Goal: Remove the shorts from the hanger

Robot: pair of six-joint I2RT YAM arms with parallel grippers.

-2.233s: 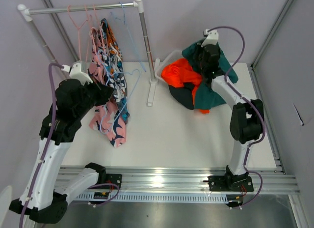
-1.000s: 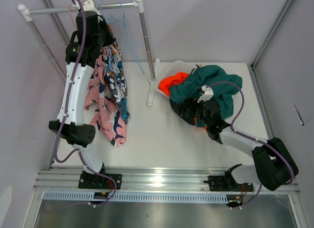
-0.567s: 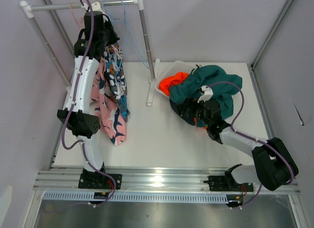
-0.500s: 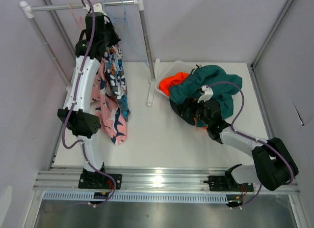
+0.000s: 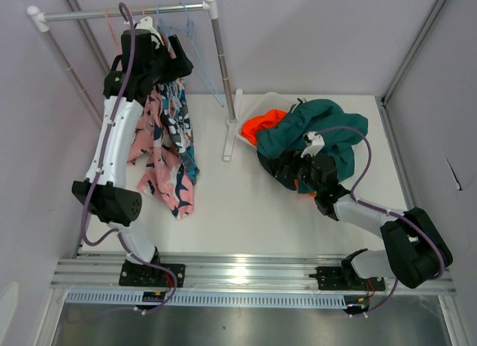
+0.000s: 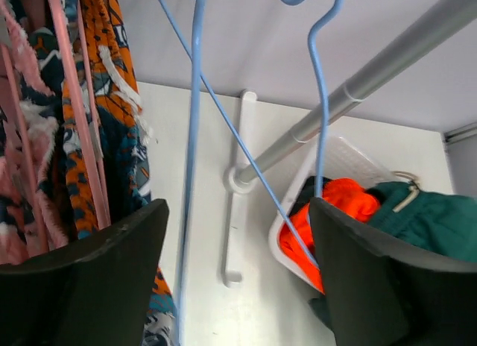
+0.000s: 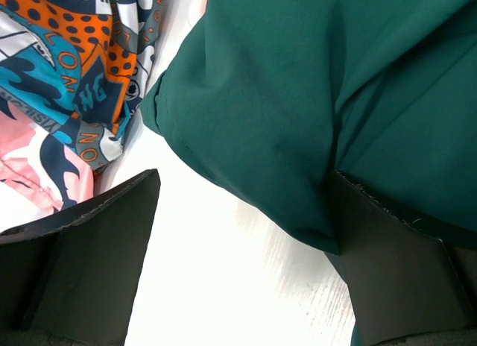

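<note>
The left hand [image 6: 237,212] gapes apart by the rail [image 5: 82,15], beside the printed shorts [image 5: 168,137] hanging on pink hangers [image 6: 78,122] — nothing gripped. The right hand [image 7: 244,182], also spread, sits low by the teal shorts [image 5: 328,118] on the bench [image 5: 246,204].

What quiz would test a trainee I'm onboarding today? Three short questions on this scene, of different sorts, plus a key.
1. True or false: the left gripper is shut.
2. Which cloth fills most of the right wrist view, beyond the right gripper? A) teal shorts B) yellow shirt C) white towel
3. Where do the orange shorts lie?
Key: 1 false, its jaws stand open; 2 A; 3 in the white basket.
</note>
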